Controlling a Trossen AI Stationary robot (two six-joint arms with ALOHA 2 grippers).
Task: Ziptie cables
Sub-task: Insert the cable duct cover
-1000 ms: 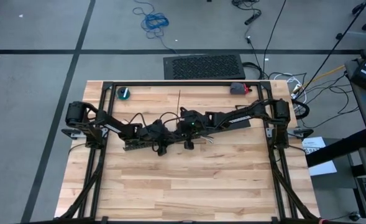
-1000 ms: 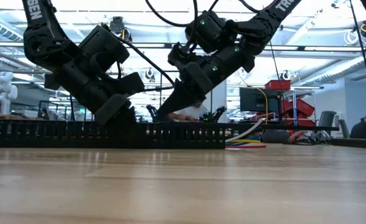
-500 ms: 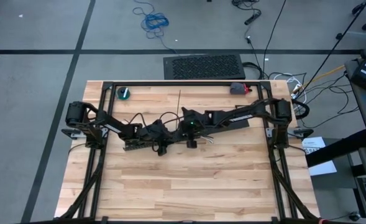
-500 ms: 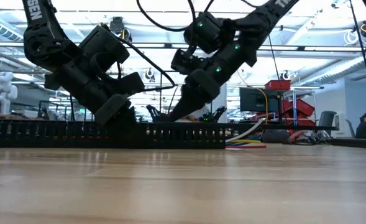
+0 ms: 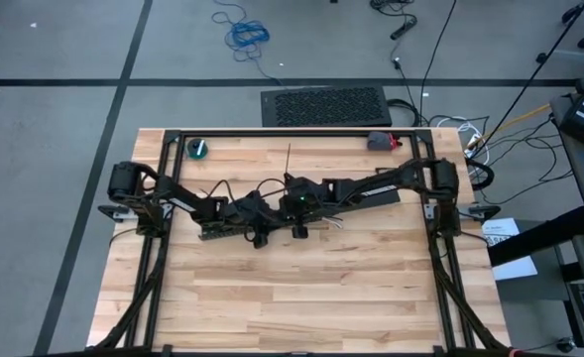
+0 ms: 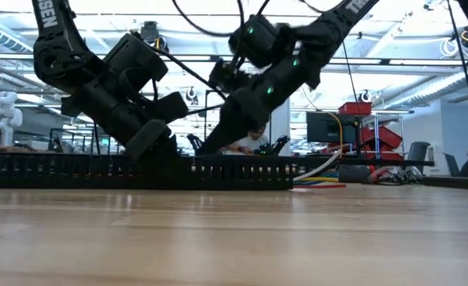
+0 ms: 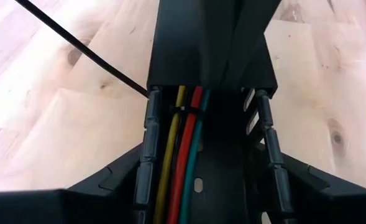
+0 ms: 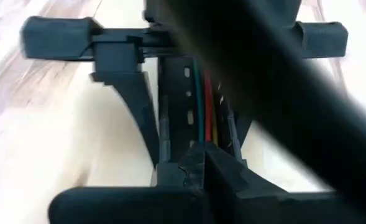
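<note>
Both grippers crowd the duct: left gripper straddling its walls, right gripper clenched empty above. Limp, springy cables inside; pinch beside the ziptie.

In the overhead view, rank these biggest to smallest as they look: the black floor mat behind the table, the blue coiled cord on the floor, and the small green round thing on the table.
1. Black floor mat, clearly largest.
2. Blue coiled cord.
3. Green round thing, smallest.
</note>
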